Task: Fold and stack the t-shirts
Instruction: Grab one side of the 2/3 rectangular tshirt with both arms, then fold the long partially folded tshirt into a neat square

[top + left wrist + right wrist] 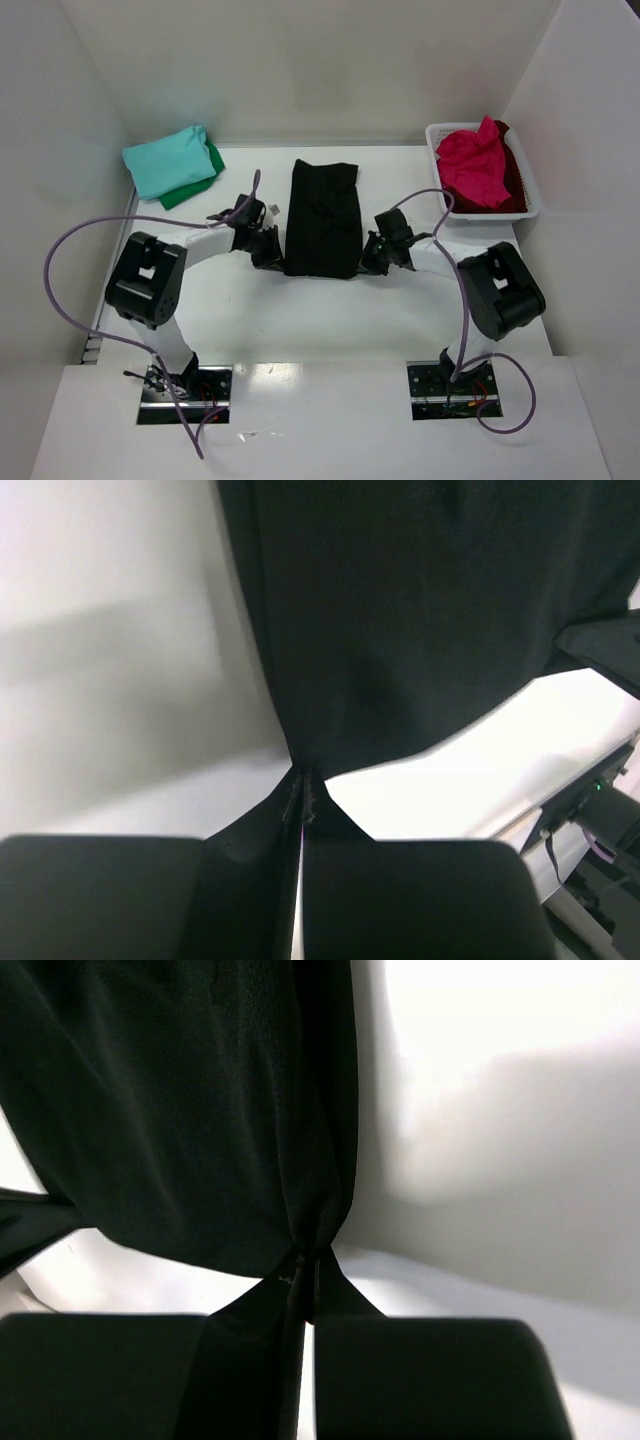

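A black t-shirt (322, 217) lies as a long folded strip in the middle of the table. My left gripper (272, 252) is shut on its near left corner, and the cloth (400, 620) bunches between the closed jaws at the left gripper (302, 792). At the near right corner my right gripper (374, 257) is also shut on the shirt; the black cloth (180, 1110) gathers into the right gripper (305, 1272). A teal t-shirt (170, 160) lies folded on a green t-shirt (203, 181) at the back left. A pink-red t-shirt (472, 165) is crumpled over a dark red one (510, 180).
The white lattice basket (532, 195) holding the red shirts stands at the back right. White walls close in the table on three sides. Purple cables loop from both arms.
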`<move>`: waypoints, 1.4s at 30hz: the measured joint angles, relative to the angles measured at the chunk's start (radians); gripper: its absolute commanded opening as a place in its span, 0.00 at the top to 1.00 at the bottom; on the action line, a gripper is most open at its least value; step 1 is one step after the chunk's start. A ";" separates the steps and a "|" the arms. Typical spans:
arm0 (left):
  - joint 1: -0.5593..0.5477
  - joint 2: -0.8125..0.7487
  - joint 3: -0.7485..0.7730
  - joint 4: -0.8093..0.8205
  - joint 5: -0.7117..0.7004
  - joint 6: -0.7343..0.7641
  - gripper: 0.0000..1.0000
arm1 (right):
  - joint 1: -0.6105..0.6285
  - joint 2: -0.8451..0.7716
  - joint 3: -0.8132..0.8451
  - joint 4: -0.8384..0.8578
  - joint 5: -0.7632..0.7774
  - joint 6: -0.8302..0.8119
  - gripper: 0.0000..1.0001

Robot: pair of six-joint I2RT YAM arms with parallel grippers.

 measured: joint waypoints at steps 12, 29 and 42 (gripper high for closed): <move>-0.043 -0.309 -0.089 -0.158 -0.040 -0.050 1.00 | 0.130 -0.332 -0.109 -0.148 0.068 0.113 1.00; -0.109 -0.755 -0.140 -0.473 -0.063 -0.147 1.00 | 0.240 -0.702 -0.125 -0.423 0.078 0.254 1.00; -0.108 -0.615 0.033 -0.516 -0.156 -0.137 1.00 | 0.234 -0.576 0.046 -0.411 0.116 0.211 1.00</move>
